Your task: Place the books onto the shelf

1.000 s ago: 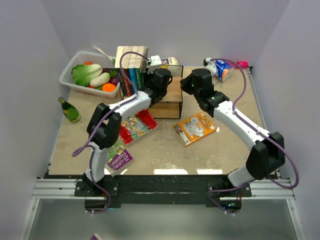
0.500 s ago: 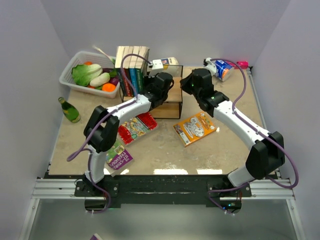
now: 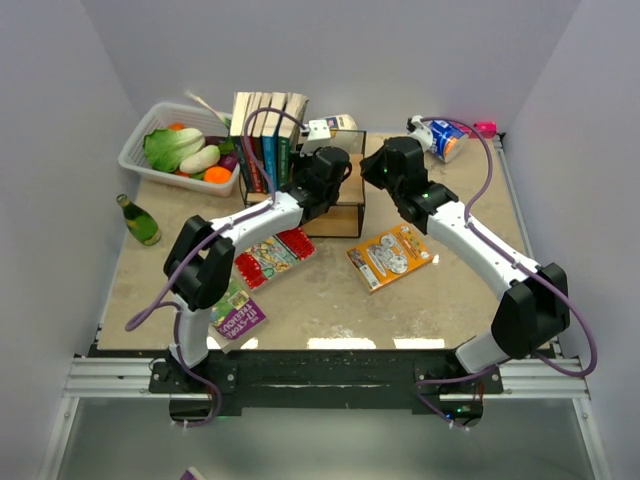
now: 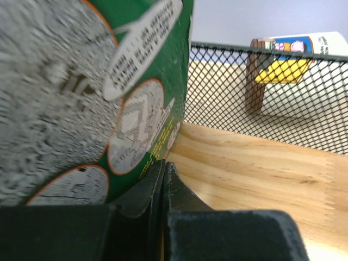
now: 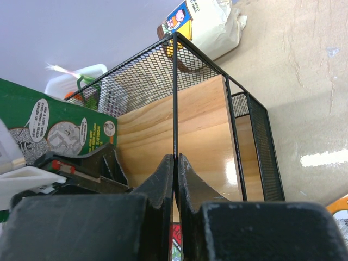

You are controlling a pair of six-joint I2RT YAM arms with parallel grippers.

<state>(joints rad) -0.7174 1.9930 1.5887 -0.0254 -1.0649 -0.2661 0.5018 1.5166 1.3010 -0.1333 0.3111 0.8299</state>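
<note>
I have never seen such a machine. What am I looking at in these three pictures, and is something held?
These are two robot arms bolted at the near edge of a table. One picture looks down from above; the other two come from a camera on each wrist. The left fingers are shut, empty, next to a green book at the shelf, beside standing books. The right fingers pinch the shelf's wire frame. On the table are an orange book, a red book, a purple book, a green bottle and a basket of vegetables.
</note>
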